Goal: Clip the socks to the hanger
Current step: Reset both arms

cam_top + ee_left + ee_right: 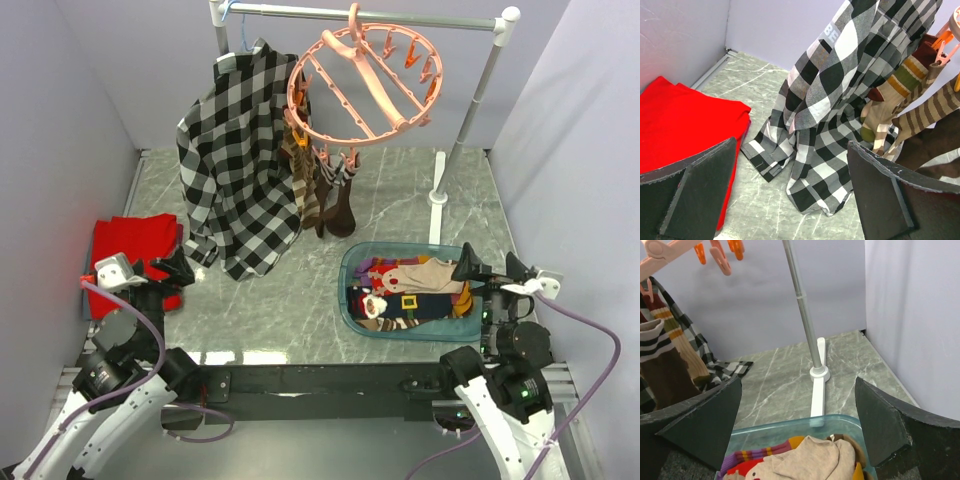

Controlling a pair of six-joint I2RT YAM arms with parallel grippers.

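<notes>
Since the loose socks (415, 290) lie heaped in a teal tub (345, 292) on the right half of the surface (280, 310), the right arm (497, 385) is clearly the nearer one. Its jaws stand wide and empty at the tub's right end. Its wrist view shows a tan sock (810, 460) just below and ahead of them, framed between the two fingers. Seen from above, that sock seems to lie lengthwise across the tub, left to right, roughly in line with the jaws' opening, so a pinch at a raised fold looks likelier to hold than a grab along its length. The hanger (365, 85) hangs by its hook from the grey rail (380, 14) at the far side, well apart from the tub and up to its left. Several striped and dark socks (322, 195) already dangle from clips on its near-left rim, beside the plaid shirt (235, 150). The left arm (110, 370) holds its jaws wide and empty too, just beside the red cloth (135, 240), facing the plaid shirt and well apart from the tub.
</notes>
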